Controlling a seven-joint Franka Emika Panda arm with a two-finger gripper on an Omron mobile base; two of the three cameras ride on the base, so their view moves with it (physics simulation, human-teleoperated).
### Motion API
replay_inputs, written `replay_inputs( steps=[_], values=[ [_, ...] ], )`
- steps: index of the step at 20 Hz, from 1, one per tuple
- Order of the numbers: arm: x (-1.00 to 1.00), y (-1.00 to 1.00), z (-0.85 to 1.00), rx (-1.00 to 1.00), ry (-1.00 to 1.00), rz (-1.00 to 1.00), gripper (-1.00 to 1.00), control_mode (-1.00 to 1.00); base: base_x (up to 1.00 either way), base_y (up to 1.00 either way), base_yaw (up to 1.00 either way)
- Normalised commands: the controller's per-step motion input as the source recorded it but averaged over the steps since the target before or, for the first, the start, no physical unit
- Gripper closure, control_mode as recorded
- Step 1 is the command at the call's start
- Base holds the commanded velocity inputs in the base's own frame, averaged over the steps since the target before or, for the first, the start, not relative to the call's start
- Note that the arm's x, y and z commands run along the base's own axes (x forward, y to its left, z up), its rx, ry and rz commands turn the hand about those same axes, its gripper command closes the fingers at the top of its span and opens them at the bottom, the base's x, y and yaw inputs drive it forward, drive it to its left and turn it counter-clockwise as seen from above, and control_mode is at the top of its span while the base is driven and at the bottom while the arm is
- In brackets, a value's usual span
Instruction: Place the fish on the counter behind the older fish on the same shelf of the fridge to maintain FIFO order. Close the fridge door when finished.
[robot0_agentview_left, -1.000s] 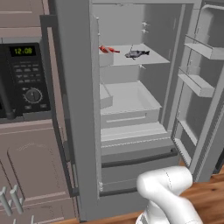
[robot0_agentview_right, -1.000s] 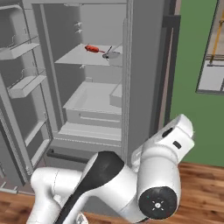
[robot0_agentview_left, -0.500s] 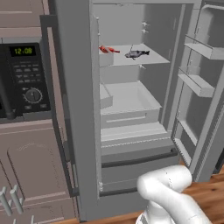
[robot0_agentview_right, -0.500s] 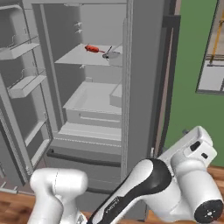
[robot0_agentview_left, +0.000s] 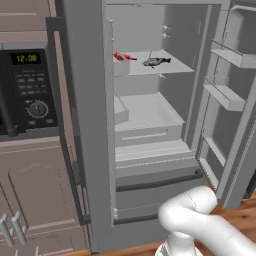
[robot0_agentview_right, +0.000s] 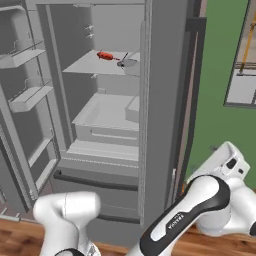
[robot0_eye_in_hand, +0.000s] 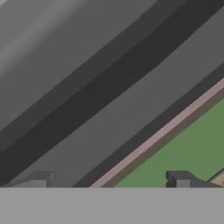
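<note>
Hand view shows the claw (robot0_eye_in_hand: 109, 181) wide open and empty, close against the fridge door (robot0_eye_in_hand: 109, 113). That door likely swings stiffly; push its outer edge.

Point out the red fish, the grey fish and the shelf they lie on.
red fish (robot0_agentview_left: 124, 56), left base view, mid-body.
grey fish (robot0_agentview_left: 156, 61), left base view, mid-body.
shelf (robot0_agentview_left: 176, 66), left base view, bare right part.
</note>
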Motion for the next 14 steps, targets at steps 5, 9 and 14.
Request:
replay_inputs(
  steps=[5,9,14],
  values=[
    [0.53,-0.01,-0.21,0.0,-0.08,0.24,-1.0,-1.0,0.0,0.0,0.0],
    [0.09,0.03,0.0,-0.05,-0.17,0.21,-1.0,-1.0,0.0,0.0,0.0],
    [0.0,0.45,0.0,-0.16,-0.14,0.21,-1.0,-1.0,0.0,0.0,0.0]
  ],
)
